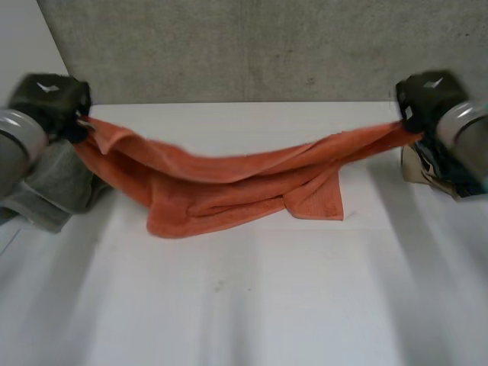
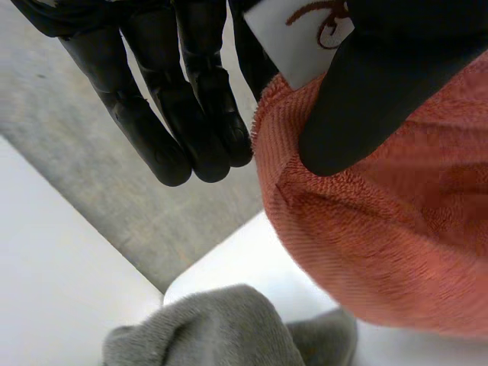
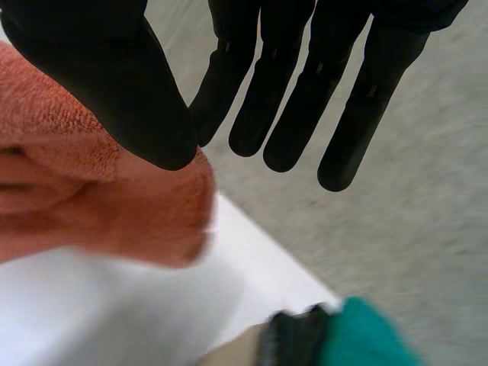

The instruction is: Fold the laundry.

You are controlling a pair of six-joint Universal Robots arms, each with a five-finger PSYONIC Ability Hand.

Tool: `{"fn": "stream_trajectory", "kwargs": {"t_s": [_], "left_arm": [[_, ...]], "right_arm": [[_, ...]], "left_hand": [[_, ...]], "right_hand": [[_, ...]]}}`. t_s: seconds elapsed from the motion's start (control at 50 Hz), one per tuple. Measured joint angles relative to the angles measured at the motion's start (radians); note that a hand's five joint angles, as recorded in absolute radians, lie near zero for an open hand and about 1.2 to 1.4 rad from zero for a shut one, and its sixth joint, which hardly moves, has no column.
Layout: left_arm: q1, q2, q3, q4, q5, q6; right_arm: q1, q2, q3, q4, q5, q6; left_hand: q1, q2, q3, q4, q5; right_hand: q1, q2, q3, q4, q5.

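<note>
Head view: we see table point(image 1: 244, 305), towel point(image 1: 229, 191) strung across it, mid sagging onto it; grey cloth point(image 1: 53, 191) near its left end. Left hand point(image 1: 49, 99) pinches one towel end w/ thumb, right hand point(image 1: 427, 95) the other.

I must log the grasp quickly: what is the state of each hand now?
Left hand: pinching one end of the orange towel.
Right hand: pinching the towel's other end.
</note>
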Motion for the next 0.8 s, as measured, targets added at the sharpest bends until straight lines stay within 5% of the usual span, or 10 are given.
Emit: {"fn": "stream_trajectory", "kwargs": {"t_s": [0.2,0.44,0.62,0.8], "left_arm": [[0.082,0.073,0.058,-0.208,0.136,-0.103],[0.057,-0.259,0.204,-0.229,0.098,-0.102],[0.005,-0.491,0.728,-0.131,0.063,-0.206],[-0.009,-0.430,0.990,0.058,-0.018,-0.459]], "right_arm": [[-0.098,-0.325,0.047,0.210,-0.127,-0.011],[-0.054,-0.193,0.057,0.288,-0.128,-0.110],[0.054,0.060,-0.259,-0.091,0.081,0.003],[0.066,0.012,-0.306,-0.560,0.204,0.238]], "left_hand": [[0.000,0.001,0.000,0.000,0.000],[0.000,0.001,0.001,0.000,0.000],[0.000,0.003,0.003,0.004,0.000],[0.000,0.003,0.003,0.004,0.000]], "right_hand": [[0.000,0.000,0.000,0.001,0.000],[0.000,0.000,0.002,0.001,0.000],[0.000,0.000,0.005,0.004,0.000],[0.000,0.000,0.005,0.004,0.014]]}}
